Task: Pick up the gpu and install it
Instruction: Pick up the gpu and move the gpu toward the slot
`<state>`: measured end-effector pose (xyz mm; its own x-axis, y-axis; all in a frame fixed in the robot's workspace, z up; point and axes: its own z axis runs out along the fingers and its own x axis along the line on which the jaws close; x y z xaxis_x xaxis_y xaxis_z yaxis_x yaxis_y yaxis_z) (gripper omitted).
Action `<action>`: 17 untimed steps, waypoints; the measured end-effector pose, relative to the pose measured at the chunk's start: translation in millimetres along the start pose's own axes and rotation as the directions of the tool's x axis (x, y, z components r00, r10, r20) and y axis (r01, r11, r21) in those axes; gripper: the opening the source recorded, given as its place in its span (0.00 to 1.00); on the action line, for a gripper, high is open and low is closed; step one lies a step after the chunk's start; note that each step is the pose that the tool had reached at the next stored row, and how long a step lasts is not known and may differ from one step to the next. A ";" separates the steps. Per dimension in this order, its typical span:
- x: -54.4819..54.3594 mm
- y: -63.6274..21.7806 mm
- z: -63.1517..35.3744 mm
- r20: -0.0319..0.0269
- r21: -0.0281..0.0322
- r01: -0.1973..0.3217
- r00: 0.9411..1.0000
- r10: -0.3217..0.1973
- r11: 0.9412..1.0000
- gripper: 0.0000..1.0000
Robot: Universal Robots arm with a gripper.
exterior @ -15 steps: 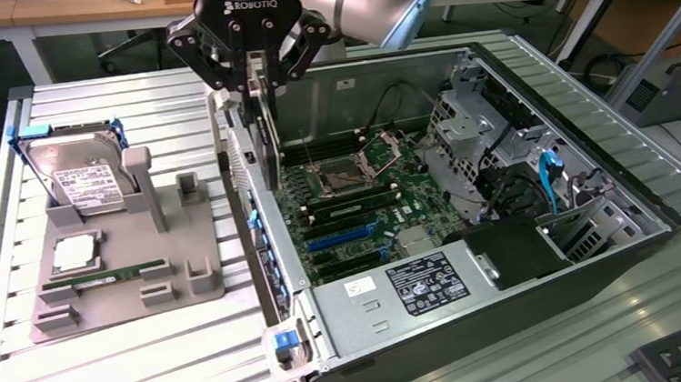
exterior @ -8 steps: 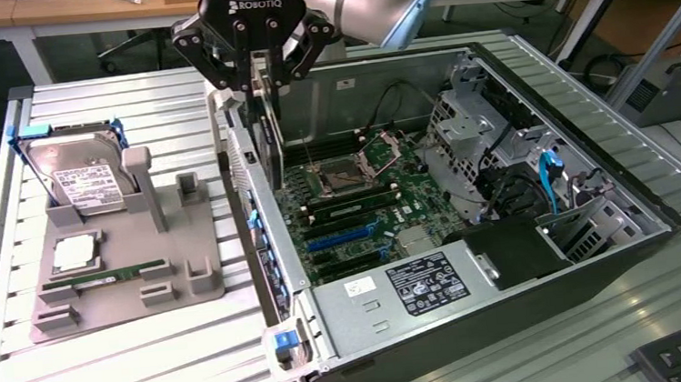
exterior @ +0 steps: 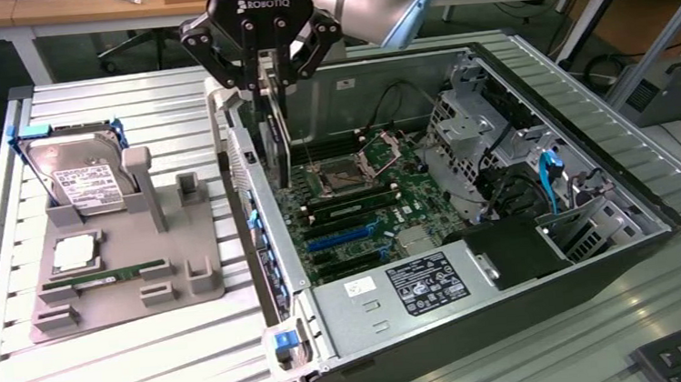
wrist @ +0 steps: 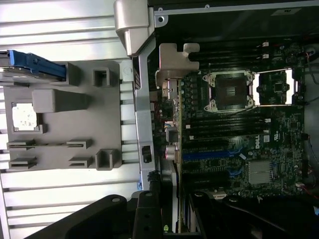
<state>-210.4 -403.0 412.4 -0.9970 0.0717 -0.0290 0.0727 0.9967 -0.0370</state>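
One gpu [exterior: 277, 137] | clamped edge-on in the partly closed gripper [exterior: 267, 80] | hangs upright below it, just inside case [exterior: 265, 252] rear wall

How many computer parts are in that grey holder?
3. A hard drive stands at the far end of the grey holder, a square silver chip lies just in front, and a thin green memory stick lies nearest the camera. Posts could hide something small.

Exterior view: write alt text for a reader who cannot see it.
A robot gripper holds the gpu upright and edge-on over the motherboard of an open computer case lying on a slatted table. On the exterior view's left, a grey holder carries a hard drive.
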 end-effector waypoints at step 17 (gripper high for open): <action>-11.4 0.7 0.3 0.000 0.000 0.000 1.000 0.000 1.000 0.27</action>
<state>-198.9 -403.2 412.4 -0.9970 0.0716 -0.0290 0.0727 0.9967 -0.0370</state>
